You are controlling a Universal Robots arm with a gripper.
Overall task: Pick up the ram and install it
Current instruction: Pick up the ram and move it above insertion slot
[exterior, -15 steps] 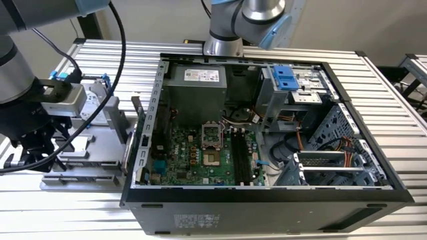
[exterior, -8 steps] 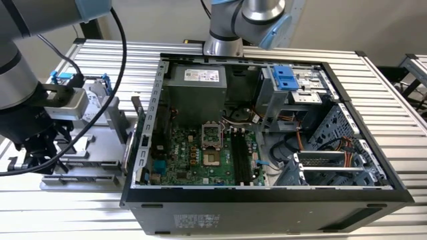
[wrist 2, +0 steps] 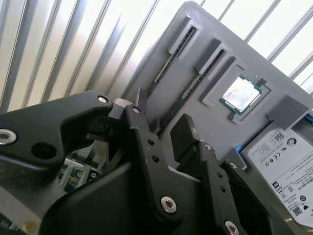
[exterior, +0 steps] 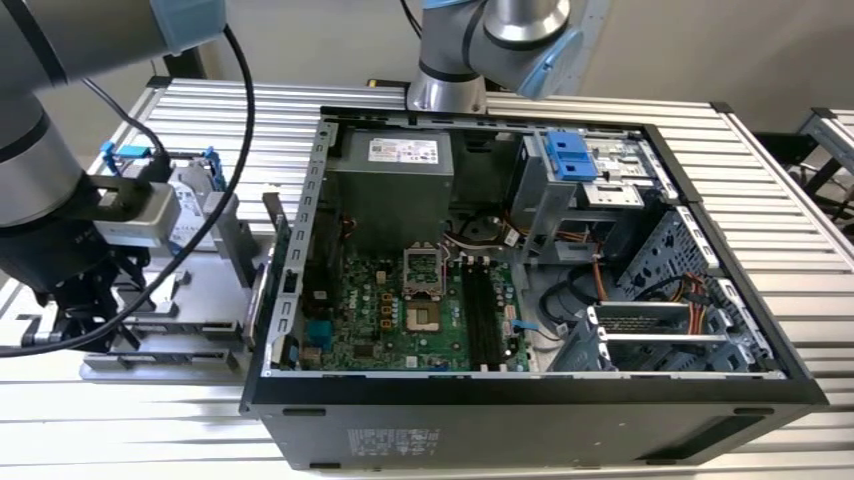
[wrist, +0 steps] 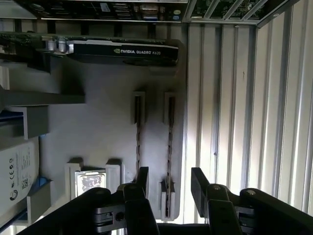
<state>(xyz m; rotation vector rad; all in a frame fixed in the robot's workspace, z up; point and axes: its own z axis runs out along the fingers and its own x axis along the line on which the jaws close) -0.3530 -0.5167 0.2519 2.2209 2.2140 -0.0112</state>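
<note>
In the exterior view the arm is hanging over the grey tray [exterior: 187, 300] at the exterior view's left, beside the open computer case [exterior: 534, 260] on the slatted surface [exterior: 787, 230]. In the second wrist view the pincer [wrist 2: 161, 117] is gaping apart around the ram [wrist 2: 186, 95], which is standing on edge in its tray slot. In the first wrist view the fingers [wrist: 198, 183] are flanking it, not clamping; a second stick [wrist: 138, 132] is sitting just beside.
</note>
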